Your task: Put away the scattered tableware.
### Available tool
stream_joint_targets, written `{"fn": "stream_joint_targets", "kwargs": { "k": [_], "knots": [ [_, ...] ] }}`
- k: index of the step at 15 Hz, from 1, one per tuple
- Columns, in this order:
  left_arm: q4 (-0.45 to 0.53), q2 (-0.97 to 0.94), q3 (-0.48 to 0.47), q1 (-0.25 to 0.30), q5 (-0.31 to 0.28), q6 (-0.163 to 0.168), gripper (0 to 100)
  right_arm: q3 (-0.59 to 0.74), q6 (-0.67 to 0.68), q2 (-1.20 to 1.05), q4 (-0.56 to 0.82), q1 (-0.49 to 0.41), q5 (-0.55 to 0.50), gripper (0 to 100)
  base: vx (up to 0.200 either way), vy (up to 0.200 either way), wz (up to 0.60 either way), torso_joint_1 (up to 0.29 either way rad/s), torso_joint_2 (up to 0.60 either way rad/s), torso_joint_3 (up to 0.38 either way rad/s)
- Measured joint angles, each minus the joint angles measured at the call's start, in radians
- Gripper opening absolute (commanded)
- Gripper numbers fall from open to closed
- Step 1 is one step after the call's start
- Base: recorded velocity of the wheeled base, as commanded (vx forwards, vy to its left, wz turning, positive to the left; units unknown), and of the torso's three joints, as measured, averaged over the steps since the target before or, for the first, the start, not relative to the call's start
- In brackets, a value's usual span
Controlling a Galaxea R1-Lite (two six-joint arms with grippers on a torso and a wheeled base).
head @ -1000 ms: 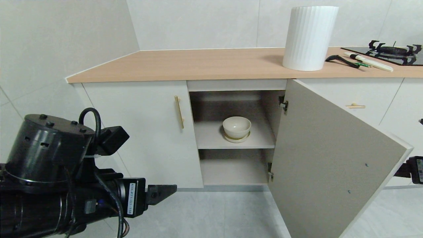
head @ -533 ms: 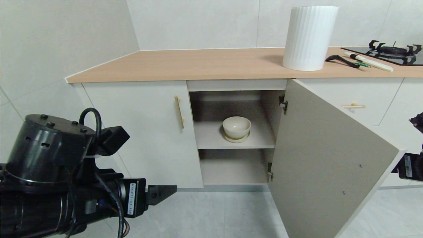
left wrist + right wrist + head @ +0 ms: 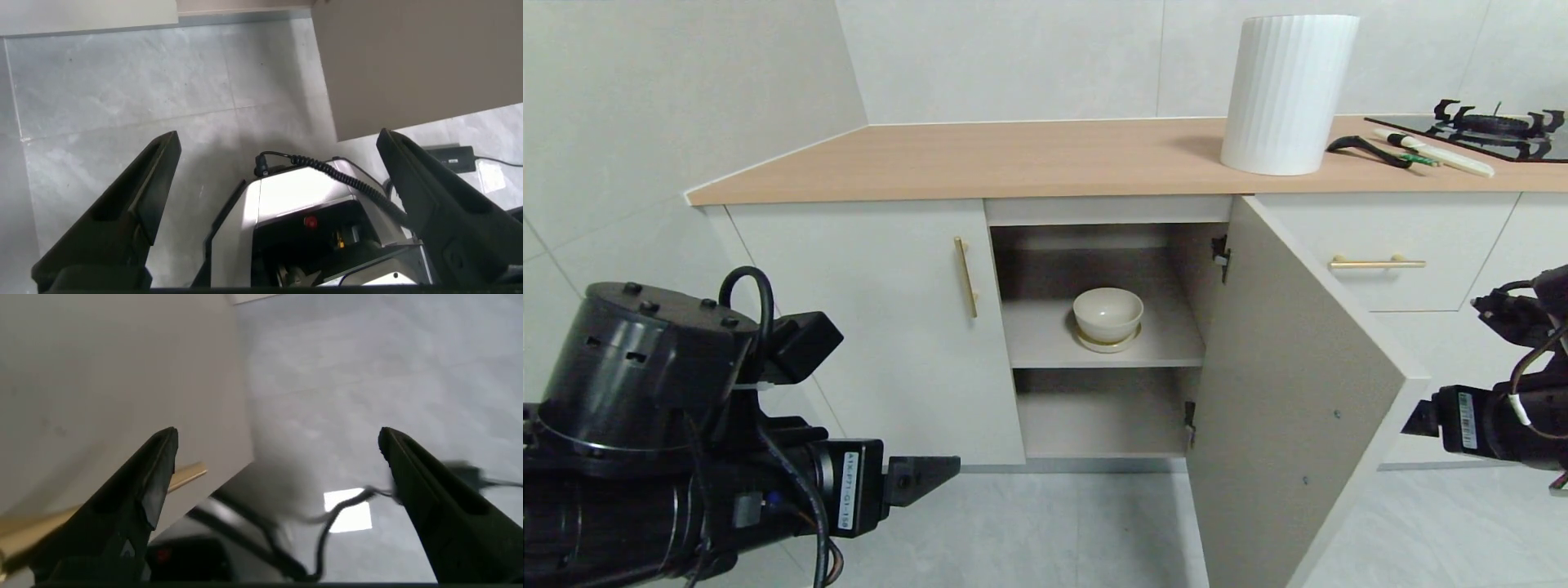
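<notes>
Bowl: a round, glossy cream bowl (image 3: pixel 1107 313) sits upright on the cabinet's (image 3: pixel 866 327) upper shelf (image 3: pixel 1045 343), inside the open compartment.
Plate: a flat plate (image 3: pixel 1107 344) with a gold-toned rim lies under the bowl, touching it.
Cabinet door: the matte grey door (image 3: pixel 1282 392) is hinged at the cabinet's right side and swung outward at an angle.
Head view: it looks into the cabinet and takes in both shelves and the bowl.
Right wrist view: it faces the door's outer side, where a slim brass bar handle (image 3: pixel 189 474) lies just beside one black finger (image 3: pixel 151 486), above pale floor tiles (image 3: pixel 351 384).
Left wrist view: it looks down on the marbled floor tiles with a corner of the door panel beyond.
Left gripper: the left gripper (image 3: pixel 923 478) hangs low in front of the cabinet's closed left door, its jaws spread wide with nothing between them, well apart from the bowl.
Right gripper: the right gripper (image 3: pixel 1417 420) sits just outside the door's free edge, its jaws spread wide and gripping nothing; the door stands between it and the bowl.
Countertop: a smooth wood-toned countertop (image 3: pixel 1013 159) caps the cabinet and carries a tall white ribbed cylinder (image 3: pixel 1289 94) above the door hinge.
</notes>
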Motion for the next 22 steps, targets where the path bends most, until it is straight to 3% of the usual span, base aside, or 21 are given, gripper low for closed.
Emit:
{"fn": "stream_joint_targets", "kwargs": {
  "k": [5, 10, 17, 22],
  "knots": [
    [0.0, -0.004, -0.001, 0.0, 0.002, 0.0, 100, 0.005, 0.021, 0.05, -0.086, 0.137, 0.002, 100, 0.0, 0.0, 0.0, 0.0, 0.0, 0.0],
    [0.0, -0.009, -0.001, 0.0, 0.001, 0.001, 100, -0.026, -0.001, 0.168, -0.208, 0.197, 0.006, 100, 0.0, 0.0, 0.0, 0.0, 0.0, 0.0],
    [0.0, -0.017, -0.003, 0.0, 0.004, 0.002, 100, -0.237, -0.057, 0.364, -0.203, 0.276, 0.103, 100, 0.0, 0.0, 0.0, 0.0, 0.0, 0.0],
    [0.0, -0.017, -0.005, 0.0, 0.004, 0.001, 100, -0.356, -0.058, 0.497, -0.217, 0.294, 0.113, 100, 0.0, 0.0, 0.0, 0.0, 0.0, 0.0]
  ]
}}
